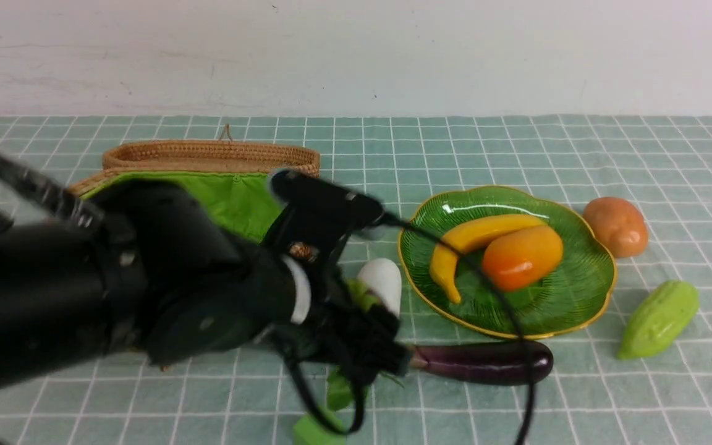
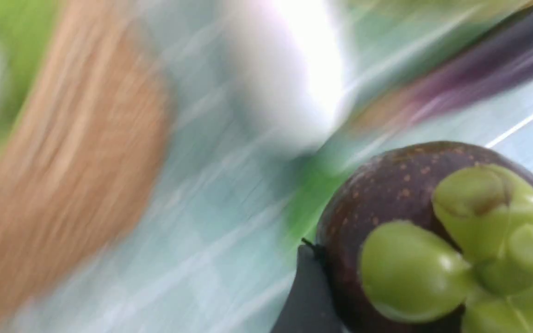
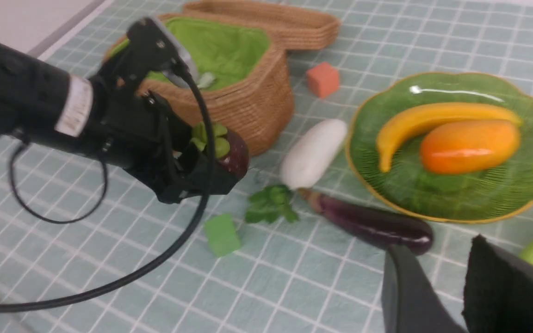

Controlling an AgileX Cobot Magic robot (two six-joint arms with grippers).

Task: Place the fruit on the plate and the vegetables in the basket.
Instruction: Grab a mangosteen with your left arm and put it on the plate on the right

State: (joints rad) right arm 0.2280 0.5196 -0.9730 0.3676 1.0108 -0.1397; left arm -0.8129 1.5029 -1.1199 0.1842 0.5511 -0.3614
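- The left arm (image 1: 146, 290) fills the lower left of the front view, big and black. Its left gripper (image 3: 211, 169) is clamped round the mangosteen (image 2: 387, 199), held above the cloth with the green cap facing the wrist camera.
- The right gripper (image 3: 451, 286) is parted with nothing between the jaws. It is held high above the table.
- The banana (image 1: 473, 238) and mango (image 1: 521, 256) already lie side by side on the plate (image 1: 578, 296), right of centre in the front view.
- So I'd say the step in hand is the last fruit: getting the mangosteen to the plate.
- The next move calls for carrying it rightward past the radish (image 3: 312, 152) and eggplant. It should be set down on the bare green near the plate's front, clear of the two fruits, and only then released. It's round, so it may roll.
- All four vegetables are out on the cloth. The potato (image 1: 615, 225) and gourd (image 1: 659, 318) are at the right, and the radish lies between the basket (image 3: 257, 97) and the plate.
- In the front view the arm hides the mangosteen, much of the basket and the orange cube (image 3: 323, 79).
- The green cube (image 3: 222, 233) is cut off at the bottom edge of the front view.
- The left wrist view is smeared apart from the fruit.
- I can't make out what the pale scrap inside the basket is.
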